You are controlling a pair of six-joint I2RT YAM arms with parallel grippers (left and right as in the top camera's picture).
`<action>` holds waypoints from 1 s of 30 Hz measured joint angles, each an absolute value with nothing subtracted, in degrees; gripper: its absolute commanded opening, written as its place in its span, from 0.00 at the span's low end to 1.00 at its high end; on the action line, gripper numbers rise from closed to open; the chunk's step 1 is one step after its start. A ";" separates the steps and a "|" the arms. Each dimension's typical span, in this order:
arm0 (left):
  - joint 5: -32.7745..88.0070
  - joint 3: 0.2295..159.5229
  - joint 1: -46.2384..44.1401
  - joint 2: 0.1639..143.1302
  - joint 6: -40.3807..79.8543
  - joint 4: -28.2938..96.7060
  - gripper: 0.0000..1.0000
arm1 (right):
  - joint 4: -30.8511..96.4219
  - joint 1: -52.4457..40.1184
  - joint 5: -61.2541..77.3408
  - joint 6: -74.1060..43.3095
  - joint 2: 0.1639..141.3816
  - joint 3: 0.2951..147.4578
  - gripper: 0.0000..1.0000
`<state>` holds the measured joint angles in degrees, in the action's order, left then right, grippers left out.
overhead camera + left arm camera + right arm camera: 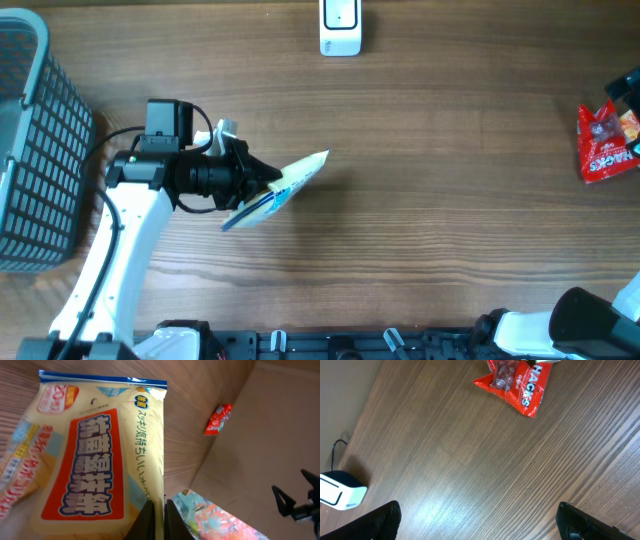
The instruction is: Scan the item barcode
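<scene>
Left gripper (268, 182) jaws are clamped on one edge of the packet (298, 178), tilted over the table's left half. Right gripper (477, 512) jaws stand wide, empty. The scanner (340, 28) sits at the far edge, a red bag (608, 142) at the right edge.

Even bright light, packet (95, 460) softly blurred

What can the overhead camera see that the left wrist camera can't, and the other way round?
Only overhead: the grey basket at the table's left edge, the white scanner at the far edge, and the left arm itself.
Only left wrist: the front print of the packet, Japanese lettering on red.
Both: the packet pinched in the shut left gripper, the red bag and the wooden table.
</scene>
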<state>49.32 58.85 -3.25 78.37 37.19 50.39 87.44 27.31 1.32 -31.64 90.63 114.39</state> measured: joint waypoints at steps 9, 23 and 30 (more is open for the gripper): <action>28.32 59.11 -1.74 93.54 37.19 50.00 0.04 | 87.44 27.31 1.32 -31.64 90.63 114.37 1.00; 6.76 62.24 -0.40 83.26 32.91 55.09 0.80 | 87.44 27.31 1.30 -31.64 90.63 114.34 1.00; -0.75 64.05 2.63 72.23 32.88 53.95 1.00 | 87.44 27.31 1.32 -31.64 90.63 114.34 1.00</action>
<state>-0.75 64.05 2.63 72.23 32.88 53.95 87.44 27.31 1.32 -31.64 90.63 114.34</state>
